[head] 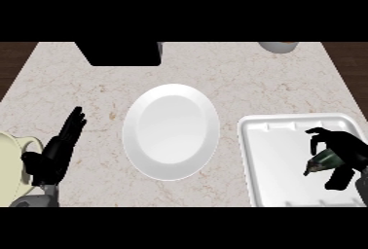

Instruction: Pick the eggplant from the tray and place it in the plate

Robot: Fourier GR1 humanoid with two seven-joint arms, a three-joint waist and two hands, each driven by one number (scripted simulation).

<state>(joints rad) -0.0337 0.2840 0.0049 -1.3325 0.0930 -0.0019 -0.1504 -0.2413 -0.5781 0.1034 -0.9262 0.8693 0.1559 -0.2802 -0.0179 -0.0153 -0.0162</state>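
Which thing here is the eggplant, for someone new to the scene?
Start at the white tray on the counter's right side. Over it, the right hand curls round a small dark, greenish thing: that is the eggplant, unlike the big white plate at the counter's middle.

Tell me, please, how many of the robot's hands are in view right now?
2. The left hand rests open at the view's left, beside the plate. The right hand is curled round the eggplant over the tray at the right.
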